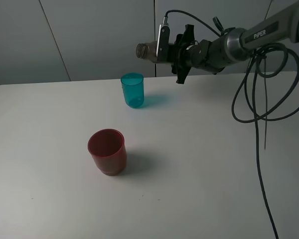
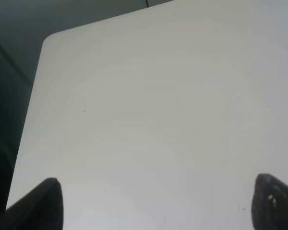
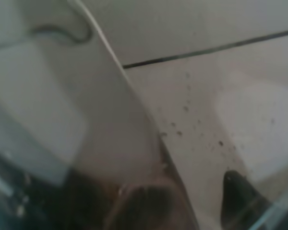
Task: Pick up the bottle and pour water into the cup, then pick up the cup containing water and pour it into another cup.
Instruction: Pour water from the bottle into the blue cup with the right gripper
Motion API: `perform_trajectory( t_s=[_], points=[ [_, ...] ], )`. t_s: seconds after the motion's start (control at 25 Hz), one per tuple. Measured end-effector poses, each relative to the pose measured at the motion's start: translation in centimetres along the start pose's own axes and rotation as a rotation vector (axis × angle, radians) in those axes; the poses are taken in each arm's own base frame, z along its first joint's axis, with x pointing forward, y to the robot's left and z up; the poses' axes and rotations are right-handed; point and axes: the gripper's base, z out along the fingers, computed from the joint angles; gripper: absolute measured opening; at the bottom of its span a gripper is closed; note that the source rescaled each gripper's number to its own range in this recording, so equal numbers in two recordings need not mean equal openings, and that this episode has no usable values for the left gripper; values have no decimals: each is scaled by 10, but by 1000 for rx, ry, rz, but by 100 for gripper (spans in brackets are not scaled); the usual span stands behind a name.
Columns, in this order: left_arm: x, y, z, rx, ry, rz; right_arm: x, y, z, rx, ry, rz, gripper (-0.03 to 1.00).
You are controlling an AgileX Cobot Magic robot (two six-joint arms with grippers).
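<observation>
Now, your right tool (image 1: 164,46) clamps the bottle (image 1: 147,51) level, mouth above the cup (image 1: 132,90) at the worktop's (image 1: 214,174) twelve o'clock; light, slick, thin-walled plastic, I judge, so grip mid-body, gently, when tipping.

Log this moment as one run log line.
right gripper: jaws shut on bottle, tipped level above teal cup | left gripper: jaws open, over table | red cup: upright
</observation>
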Motion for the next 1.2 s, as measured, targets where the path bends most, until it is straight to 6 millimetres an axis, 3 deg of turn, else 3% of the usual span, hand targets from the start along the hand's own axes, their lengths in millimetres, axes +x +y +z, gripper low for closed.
perform_trajectory(
  t_s=[1.2],
  points=[
    [0, 0, 0, 0, 0, 0, -13, 4, 3, 122, 10, -212, 2]
  ],
)
